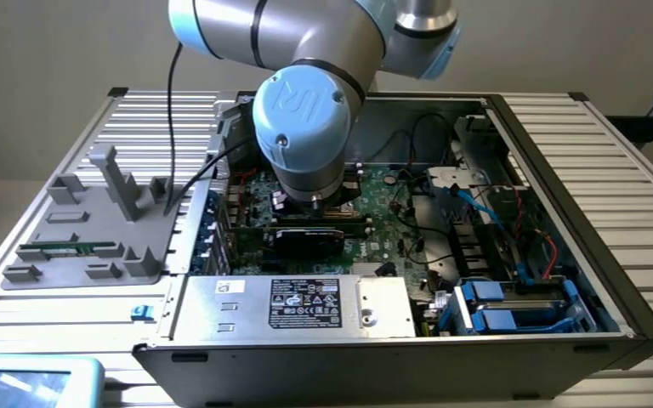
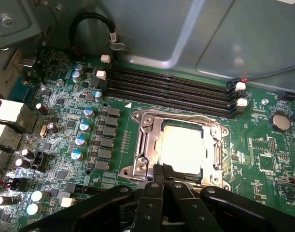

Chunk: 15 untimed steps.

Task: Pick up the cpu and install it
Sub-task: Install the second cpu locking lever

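The cpu [image 2: 182,149], a shiny silver square, lies flat inside the metal-framed socket [image 2: 143,145] on the green motherboard [image 2: 65,121]. My gripper [image 2: 162,170] hangs just above the socket's near edge. Its two black fingers are pressed together, with nothing between them, and their tips sit at the cpu's rim. In the exterior view the arm's wrist [image 1: 303,119] reaches down into the open computer case [image 1: 553,195] and hides the socket.
Black memory slots [image 2: 171,89] run beside the socket. Capacitors [image 2: 82,128] stand in a row on its other side. A grey fixture tray [image 1: 88,229] holding a green memory stick [image 1: 71,249] lies at the exterior view's left. Power supply [image 1: 292,306] and blue drive bays [image 1: 508,310] fill the case front.
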Motion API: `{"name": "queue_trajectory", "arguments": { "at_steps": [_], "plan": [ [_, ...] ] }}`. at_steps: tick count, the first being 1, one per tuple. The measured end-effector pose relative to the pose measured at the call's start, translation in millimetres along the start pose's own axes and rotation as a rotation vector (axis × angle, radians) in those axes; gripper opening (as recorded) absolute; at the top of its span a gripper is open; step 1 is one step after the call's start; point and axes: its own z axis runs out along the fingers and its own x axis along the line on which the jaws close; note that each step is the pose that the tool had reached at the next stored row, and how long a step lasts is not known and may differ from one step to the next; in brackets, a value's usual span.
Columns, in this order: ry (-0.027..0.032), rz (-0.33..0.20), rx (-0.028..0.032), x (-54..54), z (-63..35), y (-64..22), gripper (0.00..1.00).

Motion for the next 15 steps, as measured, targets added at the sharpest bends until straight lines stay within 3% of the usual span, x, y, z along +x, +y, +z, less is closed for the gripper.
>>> {"name": "queue_trajectory", "arguments": {
  "at_steps": [15],
  "plan": [
    [0.0001,0.0,0.0005,0.7,3.3,-1.8,0.09]
  ]
}}
